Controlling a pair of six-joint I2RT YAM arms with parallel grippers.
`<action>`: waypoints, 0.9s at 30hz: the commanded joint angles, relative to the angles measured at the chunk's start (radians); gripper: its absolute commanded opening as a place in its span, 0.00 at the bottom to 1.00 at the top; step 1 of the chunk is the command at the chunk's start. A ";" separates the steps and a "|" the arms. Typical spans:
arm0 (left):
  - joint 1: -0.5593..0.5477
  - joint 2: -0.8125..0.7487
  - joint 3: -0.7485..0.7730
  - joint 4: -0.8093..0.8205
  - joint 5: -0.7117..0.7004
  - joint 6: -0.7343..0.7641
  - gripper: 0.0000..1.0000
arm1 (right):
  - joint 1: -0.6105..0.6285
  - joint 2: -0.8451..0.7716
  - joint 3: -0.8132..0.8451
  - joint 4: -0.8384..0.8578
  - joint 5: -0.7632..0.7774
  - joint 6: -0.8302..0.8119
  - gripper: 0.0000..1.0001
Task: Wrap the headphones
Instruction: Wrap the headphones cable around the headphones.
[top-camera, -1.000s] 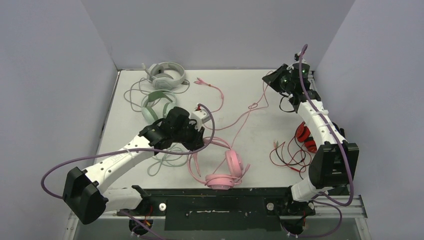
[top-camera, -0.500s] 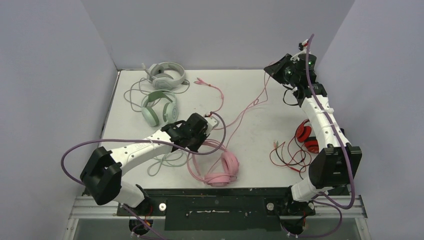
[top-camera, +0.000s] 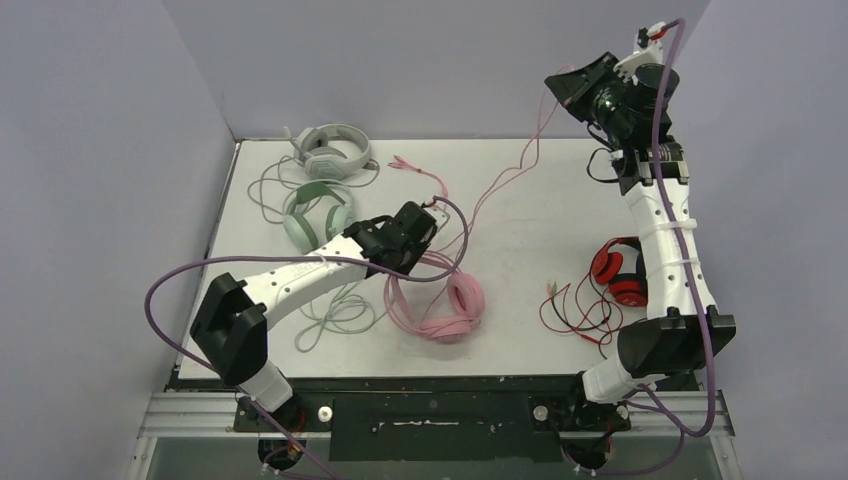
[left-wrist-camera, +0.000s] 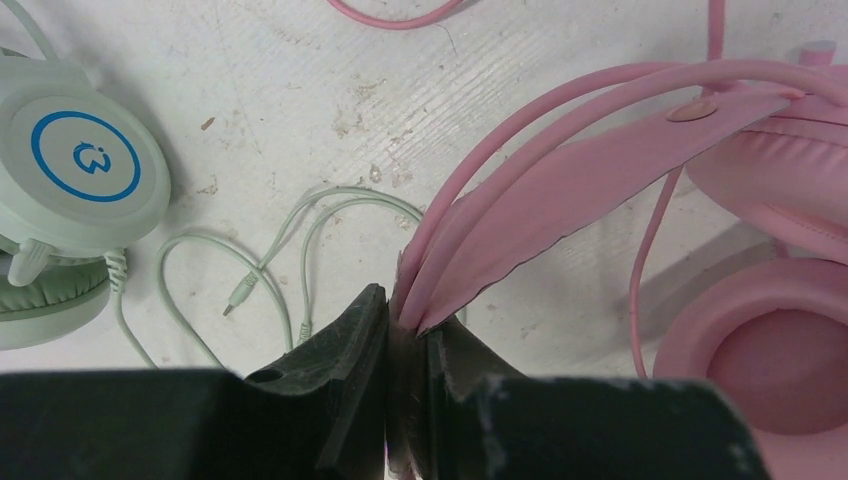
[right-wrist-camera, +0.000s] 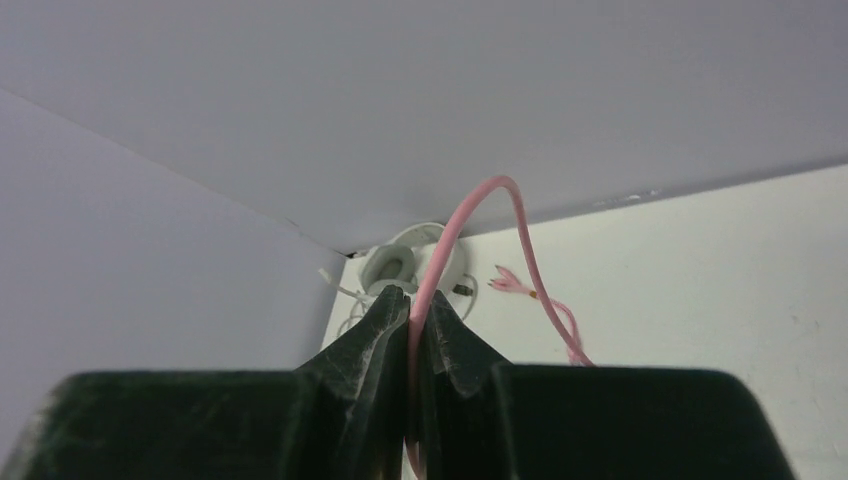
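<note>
Four headsets lie on the tabletop (top-camera: 520, 250). Nearest, at centre, is the pink headset (top-camera: 455, 310). The left gripper (left-wrist-camera: 403, 318) is clamped on its headband (left-wrist-camera: 560, 180), with the jaws almost together and the band pinched between them. To the right sits a red headset (top-camera: 620, 270), its red cable (top-camera: 575, 312) loose beside it. Farther left lie the mint green headset (top-camera: 318, 215) and, at the far edge, the grey-white headset (top-camera: 330, 148). At far right, raised above the tabletop, the right gripper (right-wrist-camera: 410, 310) is closed fully on the pink cable (right-wrist-camera: 497, 181).
</note>
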 joint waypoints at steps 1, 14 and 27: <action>-0.002 0.044 0.096 0.006 0.012 -0.067 0.00 | -0.007 -0.051 0.112 0.076 -0.035 0.062 0.00; 0.122 0.156 0.275 -0.061 -0.072 -0.235 0.00 | -0.010 -0.158 0.185 0.117 -0.056 0.094 0.00; 0.196 0.179 0.315 -0.031 -0.332 -0.528 0.00 | -0.010 -0.247 0.148 0.084 -0.107 0.096 0.00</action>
